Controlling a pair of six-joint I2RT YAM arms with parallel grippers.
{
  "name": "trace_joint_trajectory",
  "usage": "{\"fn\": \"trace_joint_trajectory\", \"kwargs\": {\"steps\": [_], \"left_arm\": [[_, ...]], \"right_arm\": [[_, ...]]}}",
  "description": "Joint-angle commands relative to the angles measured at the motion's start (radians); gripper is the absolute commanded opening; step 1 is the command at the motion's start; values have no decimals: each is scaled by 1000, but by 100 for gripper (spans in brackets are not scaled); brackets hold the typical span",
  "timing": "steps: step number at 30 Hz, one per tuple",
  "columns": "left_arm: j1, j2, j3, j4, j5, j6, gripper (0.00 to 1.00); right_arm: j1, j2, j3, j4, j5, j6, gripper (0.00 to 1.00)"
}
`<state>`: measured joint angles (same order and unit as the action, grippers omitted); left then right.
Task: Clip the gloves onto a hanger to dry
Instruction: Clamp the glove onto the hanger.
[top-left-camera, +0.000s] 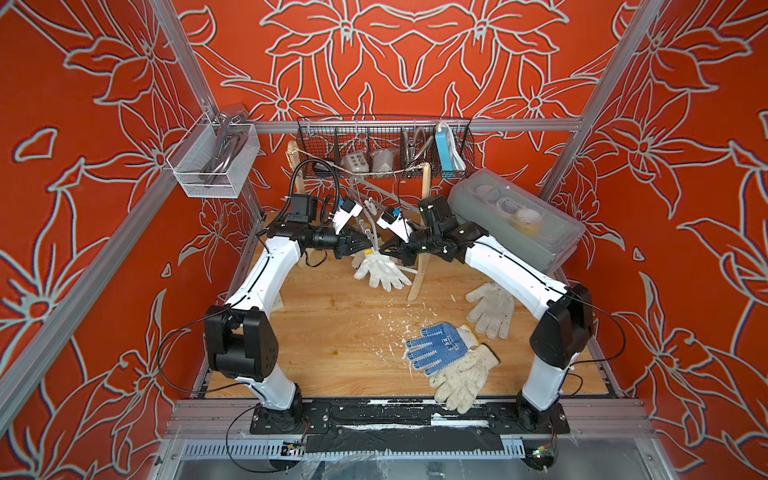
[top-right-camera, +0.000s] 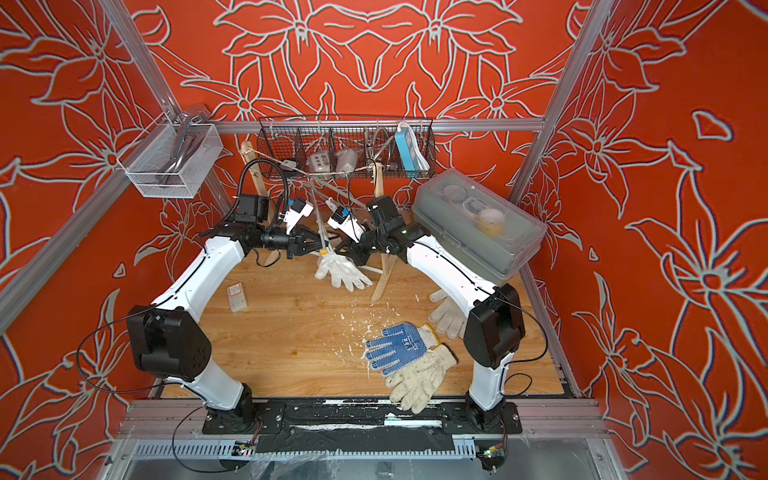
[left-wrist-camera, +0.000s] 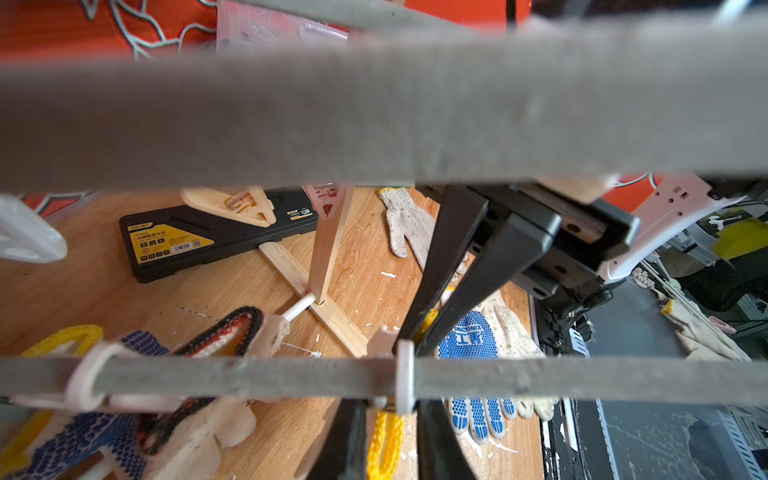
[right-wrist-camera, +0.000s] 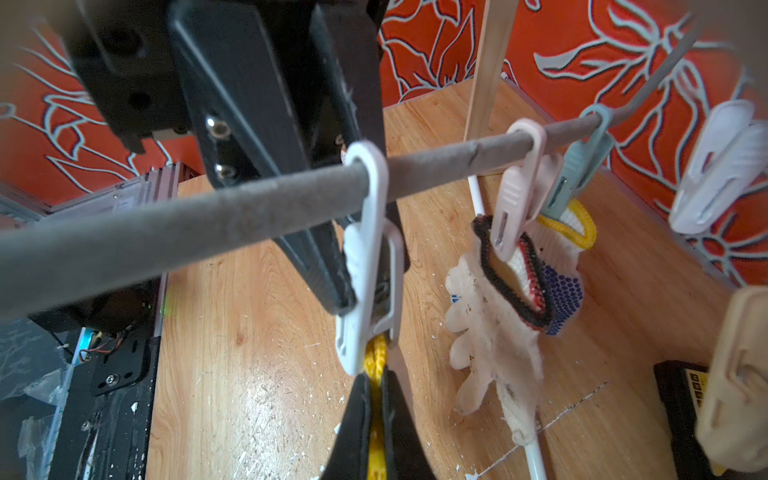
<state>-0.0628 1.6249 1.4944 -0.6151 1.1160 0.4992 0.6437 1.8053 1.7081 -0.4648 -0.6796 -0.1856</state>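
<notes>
A grey hanger bar carries several plastic clips. My left gripper is shut on a white clip, pinching its upper end. My right gripper is shut on the yellow cuff of a glove, and the cuff's edge sits in that clip's mouth. In both top views the two grippers meet above hanging white gloves. Further along the bar hang a black-cuffed glove and a blue-dotted one. On the table lie a blue-dotted glove and two off-white gloves.
The hanger hangs from a wooden stand at the back. A clear lidded box leans at the back right, and a wire basket and a mesh basket hang on the frame. A black tool case and a small box lie on the table.
</notes>
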Motion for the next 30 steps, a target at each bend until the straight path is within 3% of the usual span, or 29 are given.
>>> {"fn": "trace_joint_trajectory", "kwargs": {"steps": [1,9,13,17,21,30], "left_arm": [[-15,-12,17,-40,-6,45,9],[-18,-11,24,-34,-33,41,16],[-18,-13,21,-29,-51,24,32],[-17,-30,2,-2,-73,-12,52],[-9,-65,-19,-4,-113,-46,59],[1,-254,-147,-12,-296,-168,68]], "right_arm": [[-9,-26,24,62,-60,57,0],[-9,-12,21,60,-79,64,0],[-9,-15,10,58,-65,56,1],[-10,-15,10,58,-52,52,14],[-9,-23,3,66,-40,51,26],[-9,-79,-33,75,2,41,44]]}}
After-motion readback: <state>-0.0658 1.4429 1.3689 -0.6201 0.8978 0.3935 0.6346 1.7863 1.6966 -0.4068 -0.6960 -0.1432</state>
